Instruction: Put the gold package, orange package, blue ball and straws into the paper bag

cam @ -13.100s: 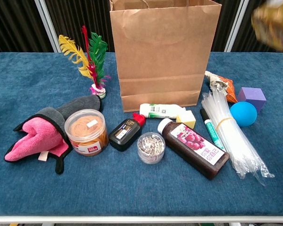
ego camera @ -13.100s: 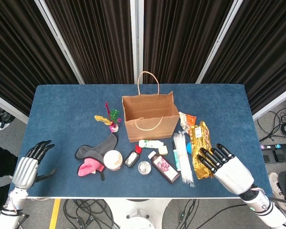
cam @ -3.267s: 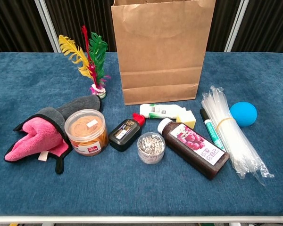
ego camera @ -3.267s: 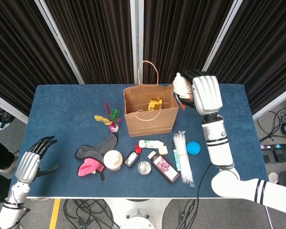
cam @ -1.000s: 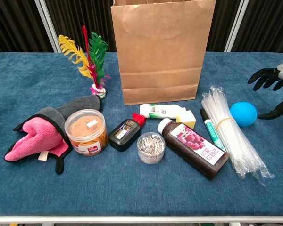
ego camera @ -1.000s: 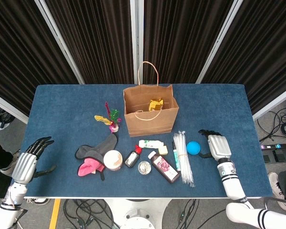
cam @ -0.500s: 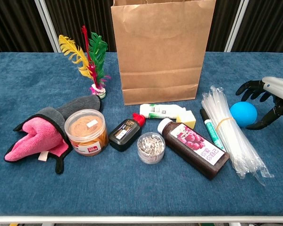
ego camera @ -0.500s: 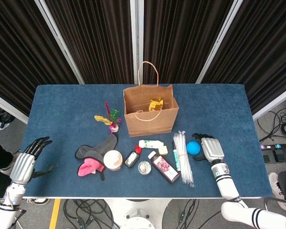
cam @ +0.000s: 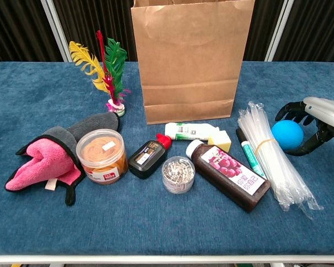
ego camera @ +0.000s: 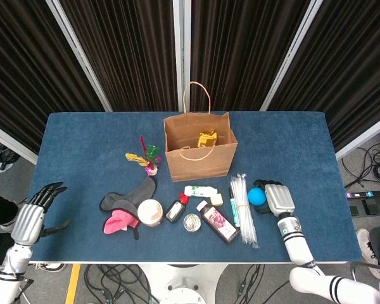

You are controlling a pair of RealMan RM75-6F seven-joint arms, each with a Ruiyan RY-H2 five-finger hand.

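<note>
The brown paper bag [ego camera: 199, 163] [cam: 192, 61] stands upright at mid-table, and the gold package [ego camera: 207, 137] shows inside it. I cannot see the orange package. The blue ball [ego camera: 256, 196] [cam: 287, 135] lies on the cloth to the right of the straws [ego camera: 242, 206] [cam: 273, 158], a clear banded bundle. My right hand [ego camera: 273, 199] [cam: 314, 123] cups the ball from the right, fingers curved over its far side and thumb at its near side; the ball still rests on the table. My left hand [ego camera: 28, 218] hovers with fingers spread off the table's left front corner, holding nothing.
Left of the straws lie a green marker [cam: 249, 152], a dark juice bottle [cam: 229, 174], a paper-clip tub [cam: 178, 173], an ink bottle [cam: 147, 157], a white tube [cam: 188, 130], a clear-lidded jar [cam: 103, 156], a grey-pink cloth [cam: 47, 161] and a feather shuttlecock [cam: 108, 72].
My right hand has come down and brought its fingers around the blue ball. The ball has not moved. The left hand drifted slightly.
</note>
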